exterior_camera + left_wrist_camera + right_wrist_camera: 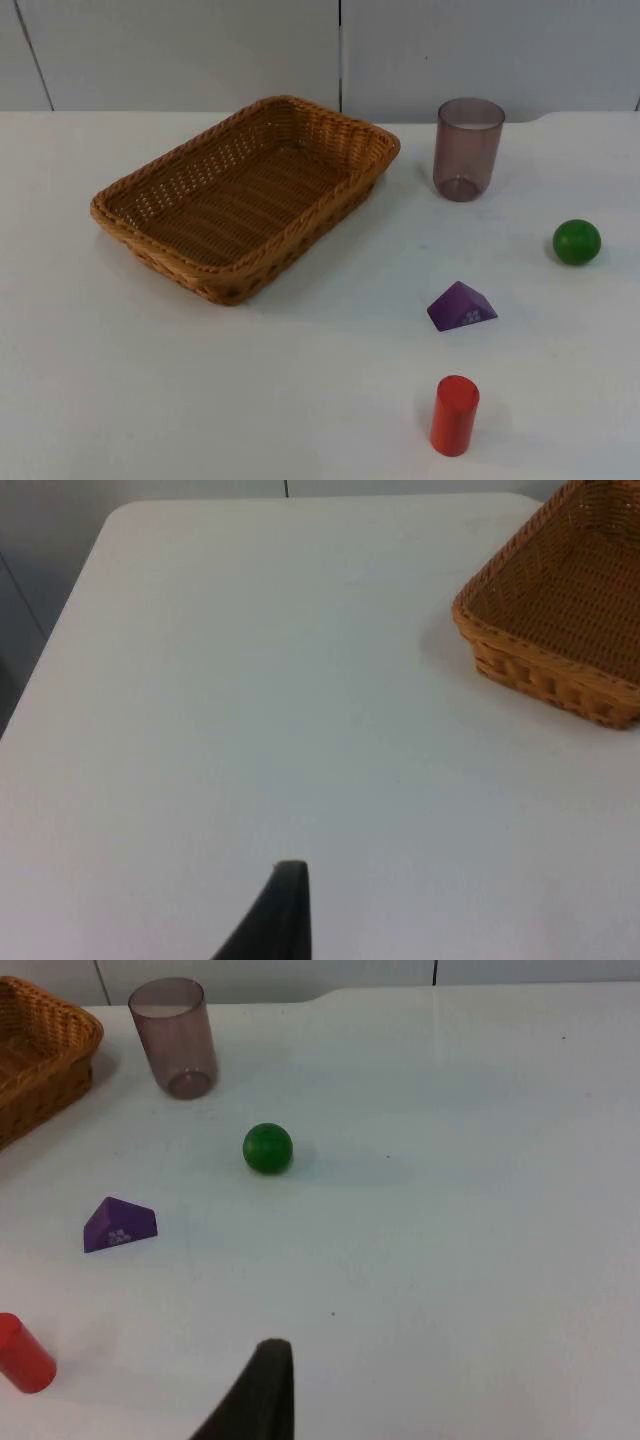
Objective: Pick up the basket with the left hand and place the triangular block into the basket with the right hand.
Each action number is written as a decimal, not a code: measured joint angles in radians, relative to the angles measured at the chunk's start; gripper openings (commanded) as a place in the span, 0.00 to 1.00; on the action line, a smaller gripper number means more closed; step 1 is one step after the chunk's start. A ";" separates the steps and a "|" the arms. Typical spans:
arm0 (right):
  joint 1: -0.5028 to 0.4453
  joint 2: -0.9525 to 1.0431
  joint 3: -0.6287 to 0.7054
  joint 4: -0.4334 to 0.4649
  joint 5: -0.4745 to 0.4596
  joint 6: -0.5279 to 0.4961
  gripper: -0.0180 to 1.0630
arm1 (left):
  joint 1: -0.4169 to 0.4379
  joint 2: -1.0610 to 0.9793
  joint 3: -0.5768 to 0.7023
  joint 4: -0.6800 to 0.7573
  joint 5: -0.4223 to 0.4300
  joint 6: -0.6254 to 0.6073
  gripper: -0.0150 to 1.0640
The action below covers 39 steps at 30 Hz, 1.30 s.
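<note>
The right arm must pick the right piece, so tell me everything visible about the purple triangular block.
The purple triangular block is a small, solid-looking wedge with flat sloping faces and a ridge on top, matte like painted wood. A pale printed mark sits on its front face. It lies flat on the white table, untouched, apart from everything else: the red cylinder stands nearer the camera, the green ball to its right, the woven wicker basket to its left.

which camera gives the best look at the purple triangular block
The top view: the purple triangular block lies whole and near, between the cup and red cylinder. The right wrist view shows it farther off; the left wrist view looks at the basket.
</note>
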 measured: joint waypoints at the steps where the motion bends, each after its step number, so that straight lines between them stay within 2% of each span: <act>1: 0.000 0.000 0.000 0.000 0.000 0.000 0.99 | 0.000 0.000 0.000 0.000 0.000 0.000 0.99; 7: -0.002 0.163 -0.096 0.009 -0.019 -0.007 0.99 | 0.000 0.160 -0.057 -0.065 -0.070 0.000 0.99; 12: -0.002 0.353 -0.160 0.016 -0.102 -0.016 0.99 | 0.000 0.350 -0.120 -0.082 -0.125 0.000 0.99; 15: -0.002 0.496 -0.196 0.018 -0.181 -0.018 0.99 | 0.000 0.507 -0.166 -0.082 -0.160 0.000 0.99; 21: -0.002 0.712 -0.210 0.018 -0.286 -0.018 0.99 | 0.000 0.713 -0.211 -0.115 -0.218 0.000 0.99; 27: -0.002 0.869 -0.210 0.018 -0.316 -0.018 0.99 | 0.000 0.845 -0.211 -0.170 -0.263 0.026 0.99; 33: -0.002 0.942 -0.210 0.018 -0.316 -0.022 0.99 | 0.000 0.909 -0.218 -0.212 -0.293 0.080 0.99; 39: -0.002 0.947 -0.210 0.018 -0.316 -0.022 0.99 | 0.000 1.030 -0.312 -0.214 -0.293 0.191 0.99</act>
